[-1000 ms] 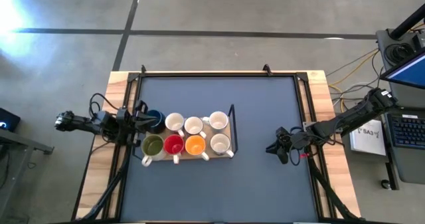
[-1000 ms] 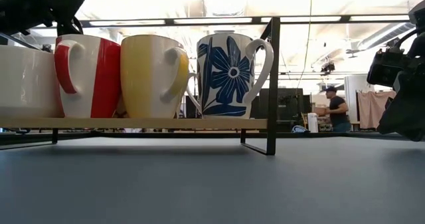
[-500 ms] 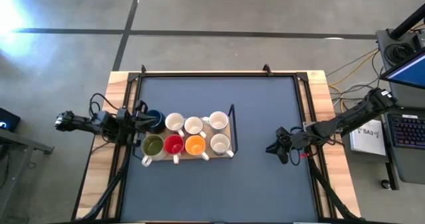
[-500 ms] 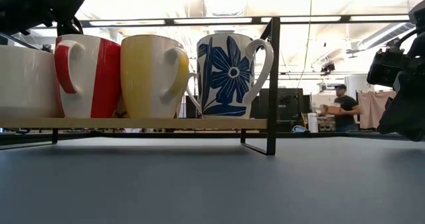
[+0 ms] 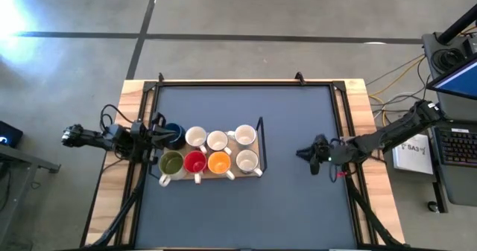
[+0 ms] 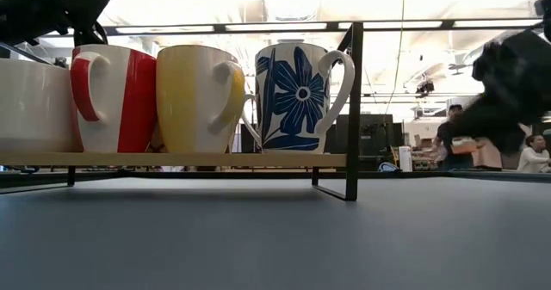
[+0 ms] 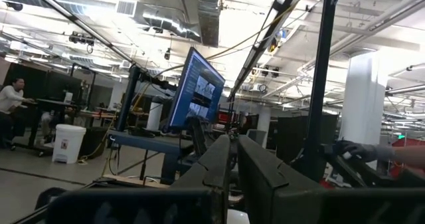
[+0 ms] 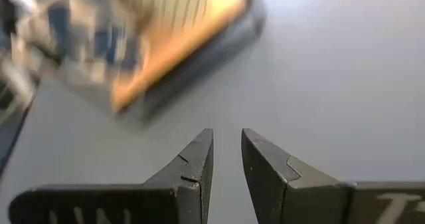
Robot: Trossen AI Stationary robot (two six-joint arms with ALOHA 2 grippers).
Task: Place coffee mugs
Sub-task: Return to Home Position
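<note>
On the wooden rack [image 5: 229, 174] we see eight coffee mugs [image 5: 218, 162] in two rows, the left gripper [image 5: 158, 137] pinched closed just beside its dark blue mug [image 5: 174, 135], and, well apart, the right gripper [image 5: 304, 155] slightly parted, empty.

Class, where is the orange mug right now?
In the high view, the orange mug sits in the rack's near row, between the red mug and a white mug.

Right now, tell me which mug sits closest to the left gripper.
The dark blue mug, at the back row's left end, right beside the left gripper; every other mug sits farther right or in front.
</note>
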